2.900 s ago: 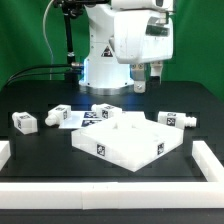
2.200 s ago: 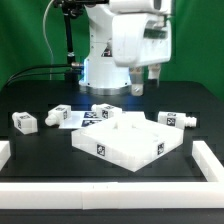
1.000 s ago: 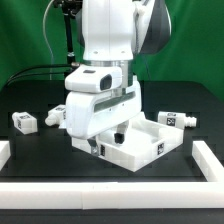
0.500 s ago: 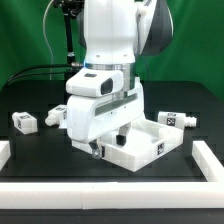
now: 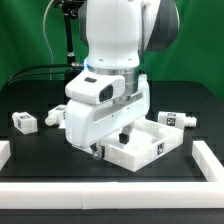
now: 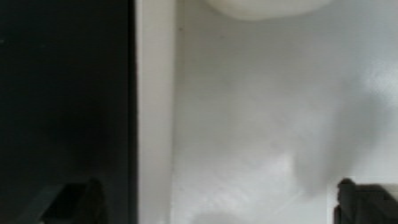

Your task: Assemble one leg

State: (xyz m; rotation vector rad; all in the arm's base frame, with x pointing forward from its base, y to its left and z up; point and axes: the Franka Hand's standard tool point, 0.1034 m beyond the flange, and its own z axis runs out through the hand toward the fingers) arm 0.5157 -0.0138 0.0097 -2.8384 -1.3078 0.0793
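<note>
My arm [image 5: 112, 45] hangs low over the white panel [image 5: 142, 156], fingers [image 6: 73, 203] spread wide and empty; the leg [image 5: 172, 120] lies loose on the desk [image 5: 40, 150] at the exterior view's right, apparently not fitted yet.

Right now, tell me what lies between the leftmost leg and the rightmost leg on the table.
Exterior view: between the leftmost leg and the rightmost leg stand the arm's wrist and, beneath it, the white square panel.
</note>
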